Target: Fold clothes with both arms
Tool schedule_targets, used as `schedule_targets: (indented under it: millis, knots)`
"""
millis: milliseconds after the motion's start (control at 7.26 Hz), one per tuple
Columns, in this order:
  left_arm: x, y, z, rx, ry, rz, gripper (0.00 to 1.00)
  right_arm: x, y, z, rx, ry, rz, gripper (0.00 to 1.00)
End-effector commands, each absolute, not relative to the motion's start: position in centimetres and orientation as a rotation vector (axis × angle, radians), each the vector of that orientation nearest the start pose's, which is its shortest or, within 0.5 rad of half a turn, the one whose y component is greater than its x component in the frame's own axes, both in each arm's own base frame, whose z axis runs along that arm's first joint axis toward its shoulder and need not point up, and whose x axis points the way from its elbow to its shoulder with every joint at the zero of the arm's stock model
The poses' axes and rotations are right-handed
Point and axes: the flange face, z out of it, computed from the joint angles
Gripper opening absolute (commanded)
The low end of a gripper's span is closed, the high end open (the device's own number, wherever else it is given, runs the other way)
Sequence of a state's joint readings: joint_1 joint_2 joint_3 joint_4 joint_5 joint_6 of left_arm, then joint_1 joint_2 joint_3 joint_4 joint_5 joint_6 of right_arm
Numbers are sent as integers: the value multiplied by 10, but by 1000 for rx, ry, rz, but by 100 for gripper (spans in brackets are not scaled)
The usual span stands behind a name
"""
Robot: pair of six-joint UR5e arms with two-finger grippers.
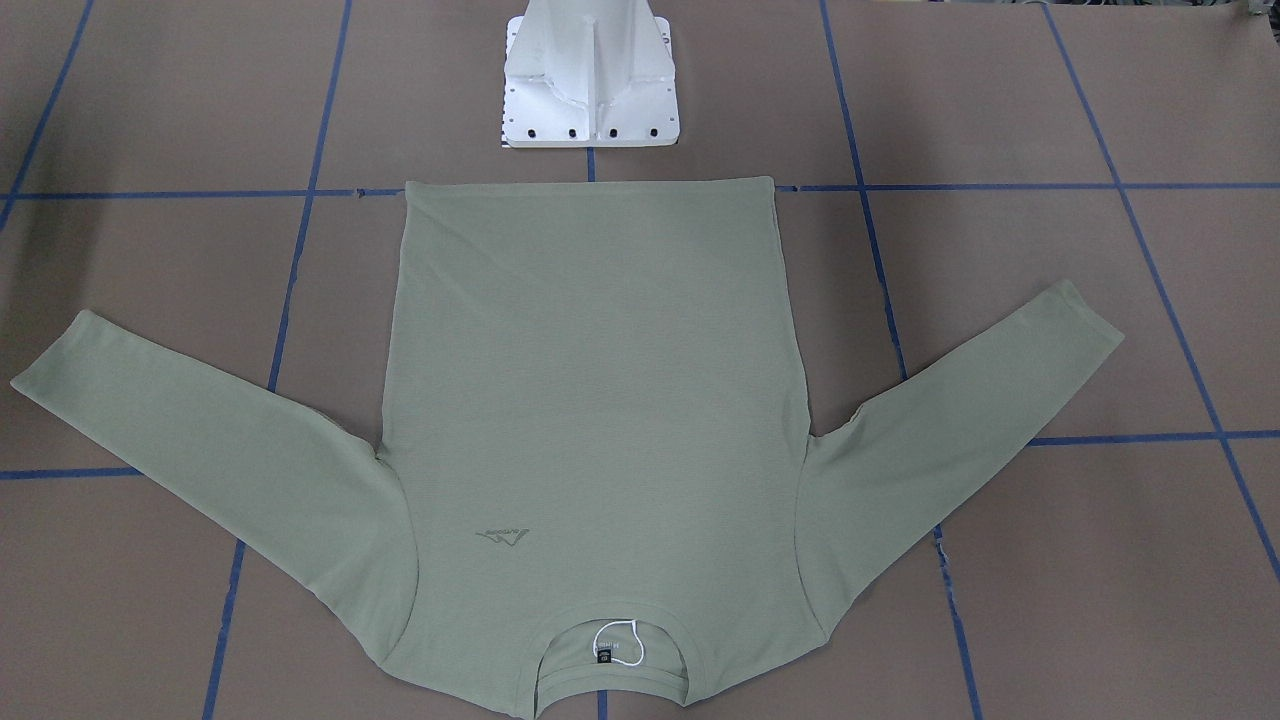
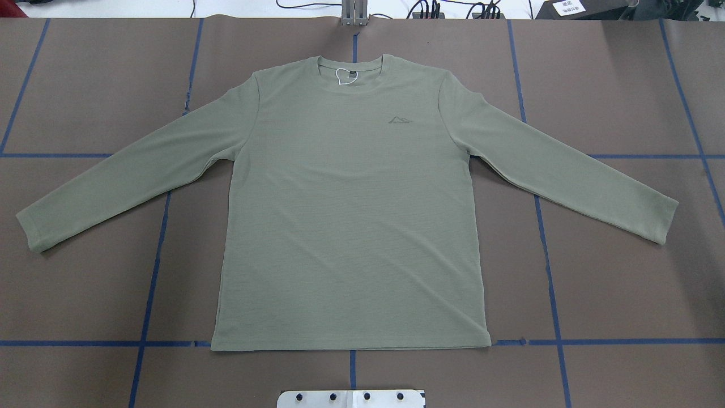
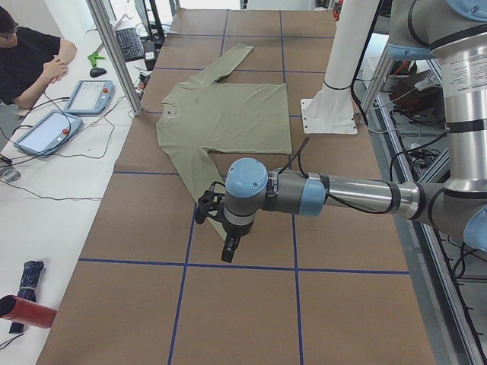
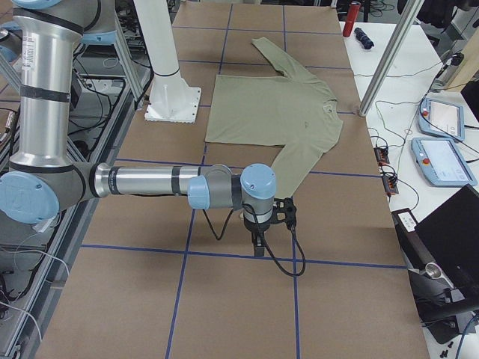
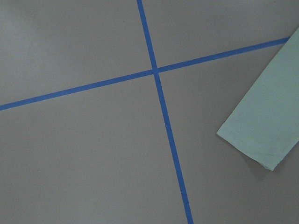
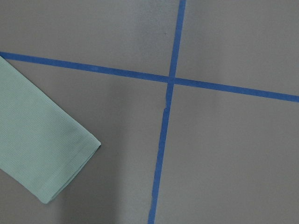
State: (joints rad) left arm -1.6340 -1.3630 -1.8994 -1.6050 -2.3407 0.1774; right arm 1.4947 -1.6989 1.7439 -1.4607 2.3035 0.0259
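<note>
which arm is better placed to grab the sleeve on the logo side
Right. The logo lies robot-right on the shirt; the right wrist view shows that cuff, while the left arm hangs beyond the opposite cuff.

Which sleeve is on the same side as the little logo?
The sleeve on the robot's right: the logo sits on that half of the shirt. The other sleeve lies on the far side from it.

Left gripper (image 3: 227, 249) and right gripper (image 4: 259, 243): opening unclear from the side views.
</note>
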Motion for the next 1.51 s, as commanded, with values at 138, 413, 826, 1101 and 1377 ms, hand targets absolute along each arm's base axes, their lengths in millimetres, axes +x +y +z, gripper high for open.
schedule_targets:
  millis: [138,413,826,1101,1377]
  knots:
    - [-92,-426,559,351,736,214,100,-32,-463,645,205,-821,16,100]
    - [-92,-427,559,352,735,215,100,-77,-453,670,243,-905,73,100]
    - [-92,-426,559,353,734,218,100,-140,-465,669,276,-868,57,93]
    - [-92,-426,559,353,734,218,100,-146,-460,688,239,-851,54,92]
    - [-92,-426,560,352,736,218,100,-146,-457,702,214,-839,60,91]
